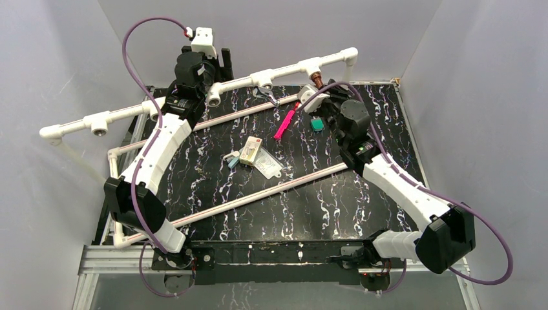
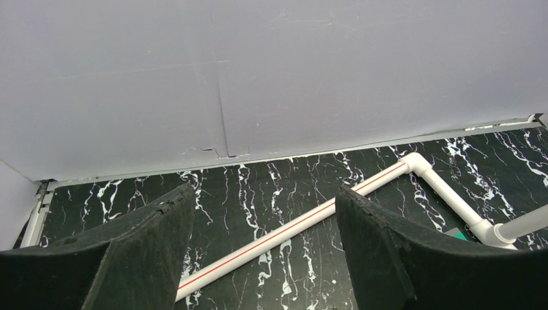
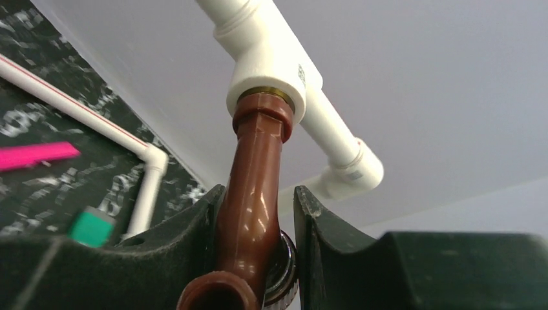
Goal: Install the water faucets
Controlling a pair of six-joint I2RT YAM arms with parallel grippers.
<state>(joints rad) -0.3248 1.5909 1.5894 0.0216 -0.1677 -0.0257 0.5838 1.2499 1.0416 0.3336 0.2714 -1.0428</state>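
the left arm (image 1: pixel 158 145) and right arm (image 1: pixel 400 184) have white shells, black joints, looping purple cables (image 1: pixel 124 45) and matte black fingers (image 2: pixel 129 258).

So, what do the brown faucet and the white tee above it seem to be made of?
The brown faucet: probably moulded plastic, glossy, with soft highlights along its body. The white tee: matte plastic, likely PVC; a brass-looking ring lines its mouth.

1. Bright, even, diffuse light; the grey walls (image 1: pixel 271 39) carry only faint shadows.
2. White glare streaks run down the glossy brown faucet (image 3: pixel 255 181).
3. Behind it, the pink strip (image 3: pixel 35 155) and desk (image 3: pixel 26 119) are blurred.
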